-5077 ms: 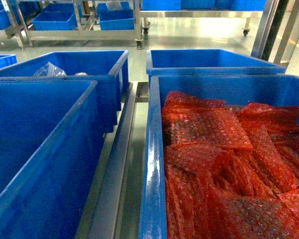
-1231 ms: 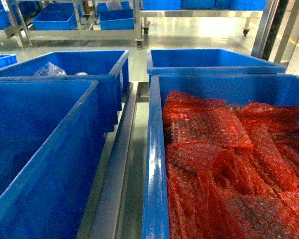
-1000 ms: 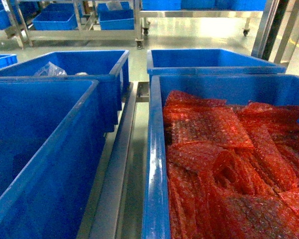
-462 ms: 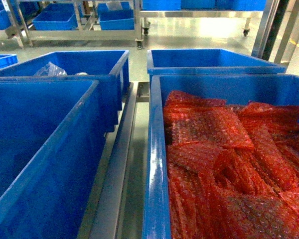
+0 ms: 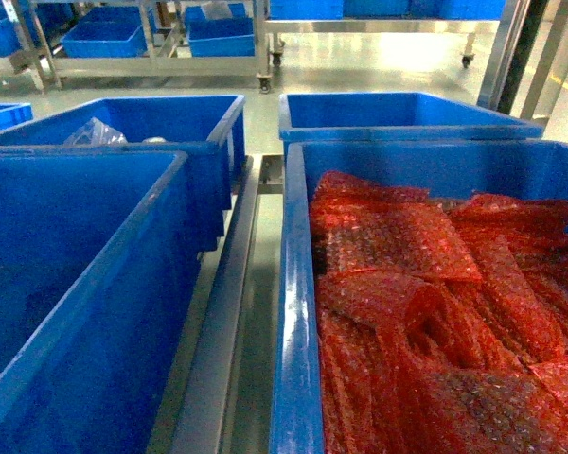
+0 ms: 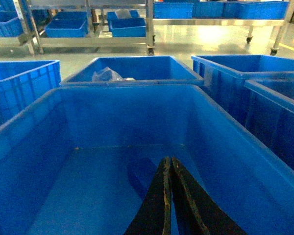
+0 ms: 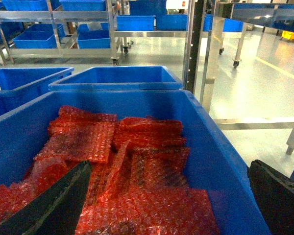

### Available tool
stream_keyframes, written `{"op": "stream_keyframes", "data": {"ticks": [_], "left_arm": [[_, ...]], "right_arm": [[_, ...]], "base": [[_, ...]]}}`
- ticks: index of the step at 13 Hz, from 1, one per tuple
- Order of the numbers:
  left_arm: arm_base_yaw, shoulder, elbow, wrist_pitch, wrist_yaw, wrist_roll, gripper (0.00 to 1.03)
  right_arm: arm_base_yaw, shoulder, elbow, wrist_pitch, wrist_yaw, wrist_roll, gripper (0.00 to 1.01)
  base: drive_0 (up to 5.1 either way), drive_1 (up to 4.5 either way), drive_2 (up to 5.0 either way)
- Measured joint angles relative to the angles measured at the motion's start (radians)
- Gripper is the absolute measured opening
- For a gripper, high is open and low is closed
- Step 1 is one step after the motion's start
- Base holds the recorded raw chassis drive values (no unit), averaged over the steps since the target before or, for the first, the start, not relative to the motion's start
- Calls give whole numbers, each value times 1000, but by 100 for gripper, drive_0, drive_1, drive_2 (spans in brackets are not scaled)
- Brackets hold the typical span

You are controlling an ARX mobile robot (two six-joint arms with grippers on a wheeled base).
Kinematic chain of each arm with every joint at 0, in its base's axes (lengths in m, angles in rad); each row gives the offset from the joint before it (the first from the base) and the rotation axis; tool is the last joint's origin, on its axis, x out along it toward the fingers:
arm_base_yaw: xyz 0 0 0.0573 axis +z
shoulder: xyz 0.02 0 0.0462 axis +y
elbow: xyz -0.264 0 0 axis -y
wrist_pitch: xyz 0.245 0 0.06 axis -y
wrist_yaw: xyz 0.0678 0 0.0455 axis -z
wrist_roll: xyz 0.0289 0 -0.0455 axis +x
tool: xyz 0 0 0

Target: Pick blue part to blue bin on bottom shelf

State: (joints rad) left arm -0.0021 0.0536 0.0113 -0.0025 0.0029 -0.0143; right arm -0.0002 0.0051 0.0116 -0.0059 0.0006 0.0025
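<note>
Blue bins show in every view. My left gripper is shut with nothing in it, its black fingers hanging inside a blue bin with a small dark-blue part in it, the front-left bin of the head view. My right gripper is open above a blue bin filled with red bubble-wrap bags. Its left finger is over the bags, and its right finger shows beyond the bin's right wall. A lengthwise steel rail of the shelf runs between the two front bins. Neither gripper appears in the head view.
Behind stand two more blue bins: one on the left holding a clear plastic bag, one on the right. Steel racks with blue bins line the far side of the floor. Steel posts stand to the right.
</note>
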Motion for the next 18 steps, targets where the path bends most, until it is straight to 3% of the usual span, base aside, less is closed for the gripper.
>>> {"op": "stream_keyframes", "data": {"ticks": [3, 4, 11, 18], "left_arm": [[0, -43, 0, -2, -3, 3, 2], [0, -43, 0, -1, -3, 3, 9], [0, -43, 0, -2, -3, 4, 100], [0, -43, 0, -2, -3, 4, 98]], "right_arm": [[0, 0, 0, 1, -1, 0, 98], [0, 0, 0, 1, -1, 0, 98], [0, 0, 0, 1, 0, 0, 98], [0, 0, 0, 1, 0, 0, 98]], "base": [[0, 0, 0], [0, 0, 0], [0, 0, 0], [0, 0, 0]]}}
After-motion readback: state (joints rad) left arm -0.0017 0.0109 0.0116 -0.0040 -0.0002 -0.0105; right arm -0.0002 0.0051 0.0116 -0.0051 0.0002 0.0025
